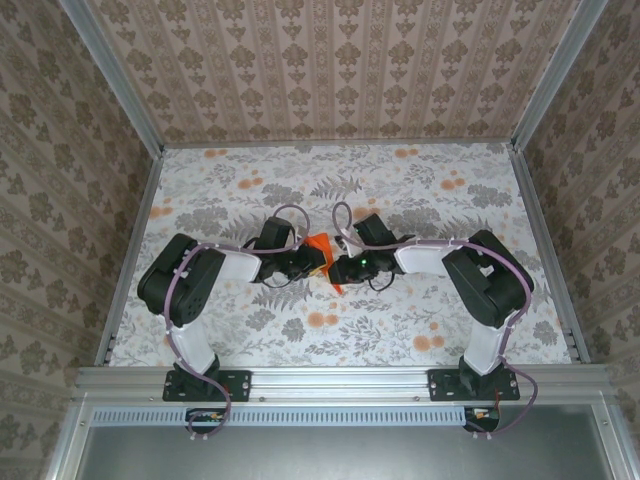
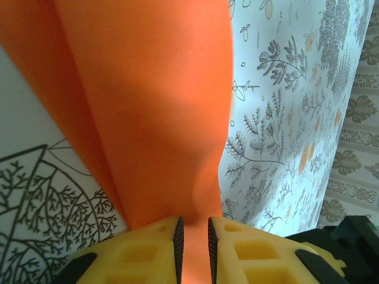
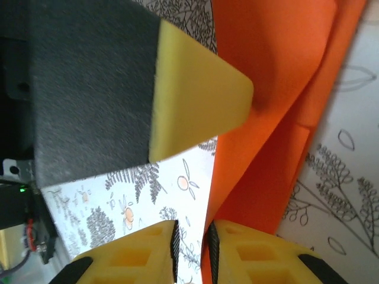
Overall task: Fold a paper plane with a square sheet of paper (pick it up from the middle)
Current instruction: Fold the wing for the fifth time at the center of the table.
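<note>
The square sheet of paper [image 1: 320,247], bent into folds, sat over the middle of the floral tabletop [image 1: 420,200]. The left tool [image 2: 195,231] and right tool [image 3: 194,234] were facing each other, the left one clenched on it and the right one still partly open.

In the top view, the left tool [image 1: 312,262] and right tool [image 1: 338,268] are covering most of the square sheet of paper [image 1: 320,246], and what is showing is too small to tell its outline. In the left wrist view the sheet [image 2: 154,106] is running off the top and left edges, and its lower end is being cut off between the fingers [image 2: 148,248]. In the right wrist view a blurred finger [image 3: 189,94] of the left tool is hiding part of the sheet [image 3: 278,71], which is running past the top edge.
</note>
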